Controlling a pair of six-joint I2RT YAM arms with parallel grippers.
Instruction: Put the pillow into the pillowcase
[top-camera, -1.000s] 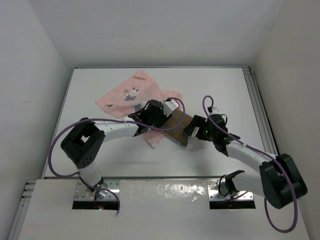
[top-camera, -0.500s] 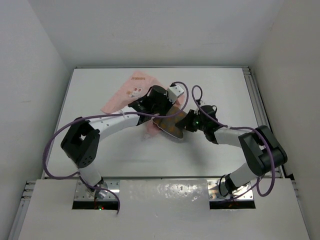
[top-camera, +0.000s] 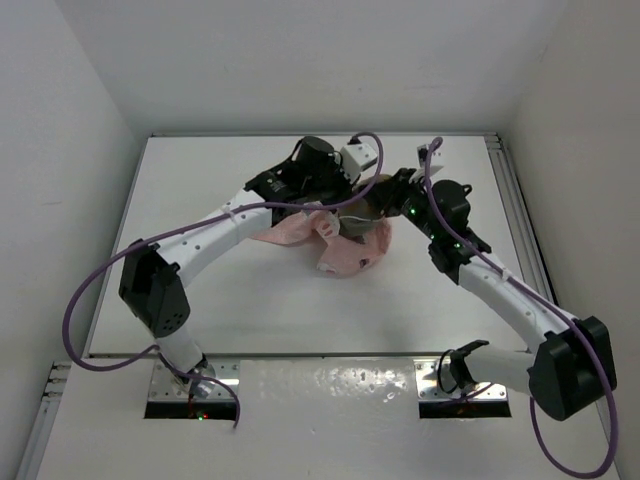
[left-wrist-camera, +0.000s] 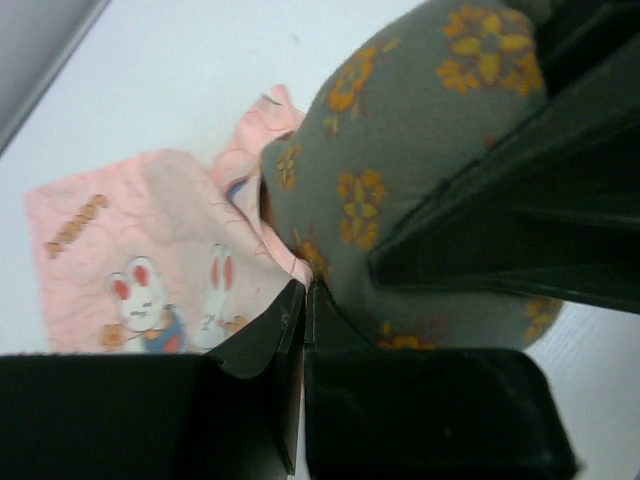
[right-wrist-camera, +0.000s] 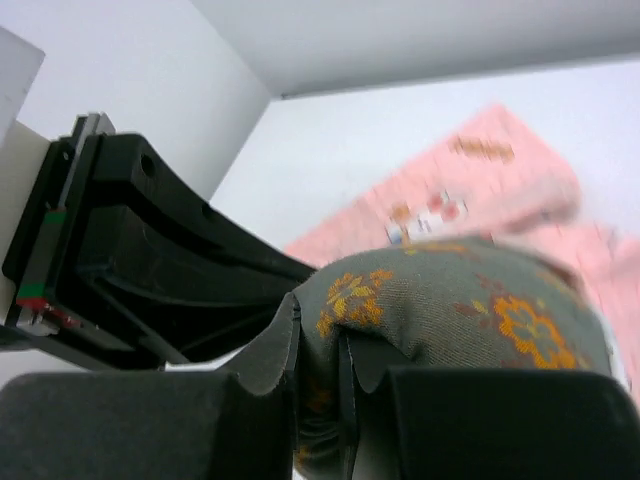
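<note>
Pillow (left-wrist-camera: 400, 150), seemingly tilted, over pillowcase (left-wrist-camera: 130, 250)

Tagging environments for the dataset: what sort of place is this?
Likely a lab robot cell, not a home: white table boxed by plain white walls, two arms bolted at its near edge.

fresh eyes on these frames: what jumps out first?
Both arms converge over the far middle of the table. There the right claw pinches the olive, orange-flowered pillow. The left claw is shut on the edge of the pink rabbit-print pillowcase, which is bunched against the pillow.
</note>
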